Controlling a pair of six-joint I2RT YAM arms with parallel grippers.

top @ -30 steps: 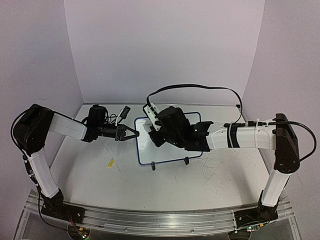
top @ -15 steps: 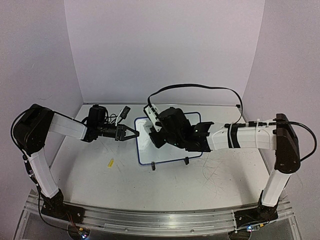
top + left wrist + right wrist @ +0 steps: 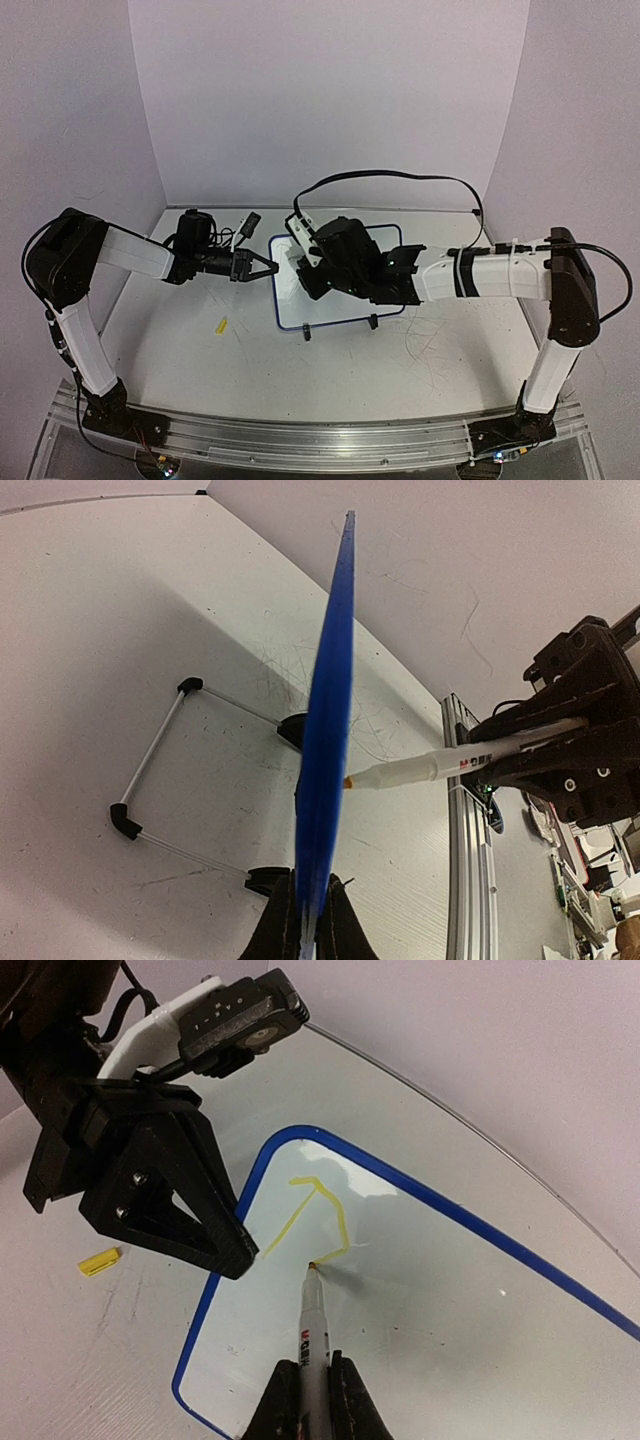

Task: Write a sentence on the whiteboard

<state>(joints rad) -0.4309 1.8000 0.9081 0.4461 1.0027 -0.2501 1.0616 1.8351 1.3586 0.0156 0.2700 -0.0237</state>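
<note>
Mid-counter, toward back: board (image 3: 300, 308) stands near-upright on wire stand (image 3: 150, 770); counter (image 3: 200, 360) is scuffed white.
Board: thin, blue rim, white face toward R arm. Prob. light, stiff and slick, so would tip or skid under pen push.
Hold spot: rim edge, clear of writing area, to brace it.
L claw (image 3: 308, 912): closed on board's rim at its left edge.
R claw (image 3: 305, 1400): clamped on marker (image 3: 312, 1332) barrel, tip touching board face.
Sentence (image 3: 320, 1210): only two yellow strokes so far, one straight, one bent, near top-left corner; barely begun, I'd judge.
Yellow bit (image 3: 98, 1261): small, lies on counter left of board; maybe the cap, can't tell.
</note>
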